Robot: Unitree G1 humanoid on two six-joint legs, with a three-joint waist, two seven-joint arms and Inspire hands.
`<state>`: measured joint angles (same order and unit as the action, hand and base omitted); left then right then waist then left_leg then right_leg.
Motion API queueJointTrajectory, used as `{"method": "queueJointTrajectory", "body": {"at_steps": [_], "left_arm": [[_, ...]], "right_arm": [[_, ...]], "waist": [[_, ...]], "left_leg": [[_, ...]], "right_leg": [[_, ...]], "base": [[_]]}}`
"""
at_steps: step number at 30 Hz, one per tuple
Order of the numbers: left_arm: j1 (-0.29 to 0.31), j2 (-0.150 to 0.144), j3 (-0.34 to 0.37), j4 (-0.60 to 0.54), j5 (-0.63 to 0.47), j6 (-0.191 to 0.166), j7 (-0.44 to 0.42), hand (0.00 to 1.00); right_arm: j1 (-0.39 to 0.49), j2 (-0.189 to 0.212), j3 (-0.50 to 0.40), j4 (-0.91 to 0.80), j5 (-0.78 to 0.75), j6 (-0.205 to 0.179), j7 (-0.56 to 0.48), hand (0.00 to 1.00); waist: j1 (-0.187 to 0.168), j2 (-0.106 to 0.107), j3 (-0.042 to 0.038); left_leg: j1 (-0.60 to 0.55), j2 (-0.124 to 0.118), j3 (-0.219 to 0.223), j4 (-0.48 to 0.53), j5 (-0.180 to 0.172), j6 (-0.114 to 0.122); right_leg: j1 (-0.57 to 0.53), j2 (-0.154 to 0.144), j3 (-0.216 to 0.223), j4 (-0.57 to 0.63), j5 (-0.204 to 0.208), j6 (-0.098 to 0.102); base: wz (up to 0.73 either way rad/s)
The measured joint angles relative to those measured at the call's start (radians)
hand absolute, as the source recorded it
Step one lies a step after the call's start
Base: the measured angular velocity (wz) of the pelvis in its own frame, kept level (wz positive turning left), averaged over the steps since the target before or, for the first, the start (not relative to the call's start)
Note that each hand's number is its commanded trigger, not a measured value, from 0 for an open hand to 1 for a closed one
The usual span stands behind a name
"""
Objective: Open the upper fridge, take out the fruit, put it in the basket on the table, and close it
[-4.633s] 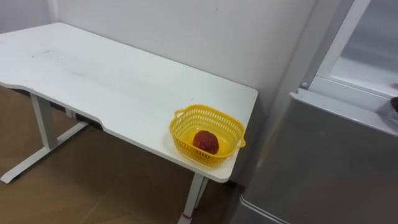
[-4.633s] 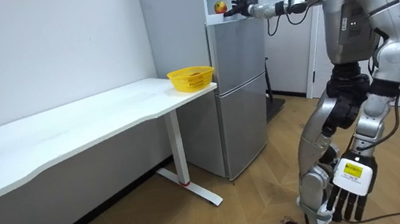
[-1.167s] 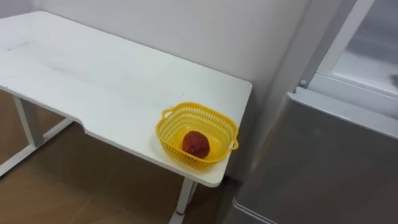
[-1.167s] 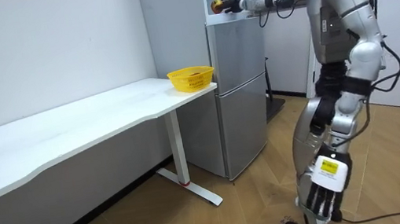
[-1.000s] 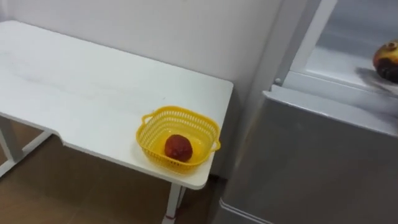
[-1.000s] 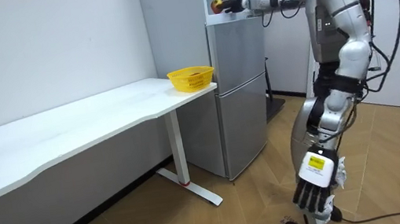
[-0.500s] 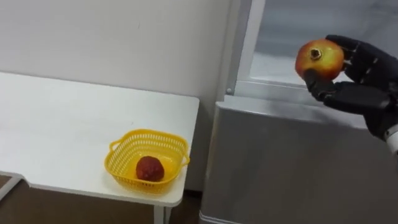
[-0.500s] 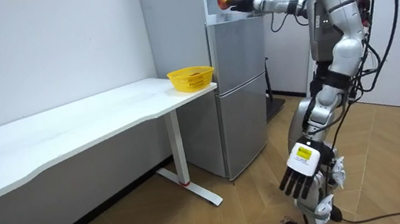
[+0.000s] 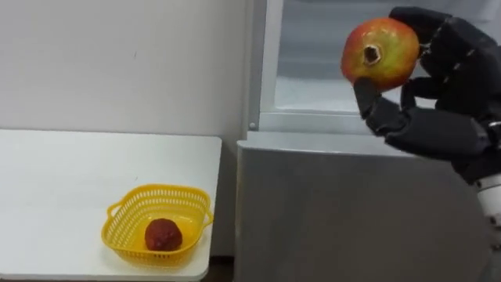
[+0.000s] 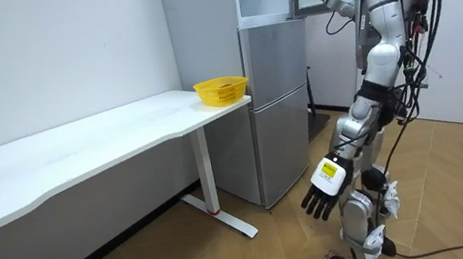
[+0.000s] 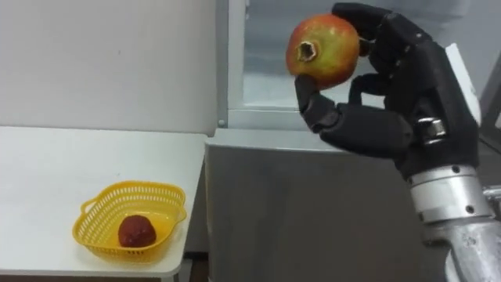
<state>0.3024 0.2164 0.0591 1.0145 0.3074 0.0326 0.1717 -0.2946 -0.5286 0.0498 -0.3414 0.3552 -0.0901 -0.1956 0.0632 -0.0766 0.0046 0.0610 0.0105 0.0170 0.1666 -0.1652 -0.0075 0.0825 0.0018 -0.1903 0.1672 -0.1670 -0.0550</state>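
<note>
The right hand [image 9: 438, 129] grips a pomegranate [image 9: 381, 52], raised before the open upper fridge [image 9: 313, 63]. The left hand [image 10: 324, 191] hangs open. A yellow basket [image 9: 121, 233] holding a red fruit [image 9: 163, 234] sits at the worktop [image 9: 63, 180] corner nearest the fridge.

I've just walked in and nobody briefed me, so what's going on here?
The robot stands at the fridge, its right hand curled round a pomegranate, held up in front of the open upper compartment. Its left hand hangs low and open in front of its legs. On the white table beside the fridge, a yellow basket holds one dark red fruit.
</note>
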Motion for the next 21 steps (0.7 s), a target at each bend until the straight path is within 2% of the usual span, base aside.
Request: {"method": "queueJointTrajectory", "body": {"at_steps": [2,9,11,16,19,21], "left_arm": [[-0.008,0.000,0.000,0.009,0.001,0.000,-0.003,0.00],[-0.041,0.000,-0.007,0.042,0.000,-0.014,-0.011,0.00],[-0.042,0.005,-0.025,0.049,0.000,-0.013,-0.017,0.00],[-0.058,0.007,-0.043,0.064,0.006,-0.014,-0.059,0.00],[-0.057,0.012,-0.042,0.063,0.013,-0.014,-0.074,0.00],[-0.053,0.012,-0.046,0.063,0.015,-0.014,-0.077,0.00]], "right_arm": [[0.000,0.017,0.018,-0.006,-0.046,0.000,0.030,1.00],[-0.001,0.054,0.128,-0.024,-0.159,0.001,0.151,1.00],[-0.002,0.059,0.159,-0.025,-0.175,0.002,0.172,1.00],[-0.011,0.110,0.207,-0.024,-0.235,0.004,0.200,1.00],[-0.043,0.122,0.212,-0.012,-0.249,0.002,0.202,1.00],[-0.061,0.123,0.220,0.021,-0.252,-0.012,0.206,1.00]], "waist": [[0.004,-0.001,-0.0005],[0.061,-0.013,-0.0046],[0.079,-0.019,-0.0023],[0.127,-0.035,0.0018],[0.145,-0.050,0.0085],[0.157,-0.053,0.0098]], "left_leg": [[0.000,-0.001,0.001,-0.001,-0.001,0.001],[0.002,-0.003,-0.006,-0.004,-0.001,0.001],[0.002,-0.004,-0.018,-0.001,-0.001,0.001],[-0.008,-0.008,-0.035,0.002,-0.001,0.001],[-0.019,-0.010,-0.048,0.010,-0.001,0.001],[-0.023,-0.013,-0.056,0.016,-0.002,0.002]], "right_leg": [[0.000,-0.001,0.000,0.000,0.000,0.001],[0.003,-0.003,-0.006,-0.003,-0.001,0.002],[0.005,-0.004,-0.009,-0.002,-0.002,0.002],[0.005,-0.005,-0.017,-0.002,-0.006,0.003],[0.004,-0.005,-0.025,-0.003,-0.007,0.003],[0.005,-0.006,-0.033,-0.003,-0.008,0.004]], "base": [[0.00],[0.02],[0.09],[0.10],[0.14],[0.17]]}}
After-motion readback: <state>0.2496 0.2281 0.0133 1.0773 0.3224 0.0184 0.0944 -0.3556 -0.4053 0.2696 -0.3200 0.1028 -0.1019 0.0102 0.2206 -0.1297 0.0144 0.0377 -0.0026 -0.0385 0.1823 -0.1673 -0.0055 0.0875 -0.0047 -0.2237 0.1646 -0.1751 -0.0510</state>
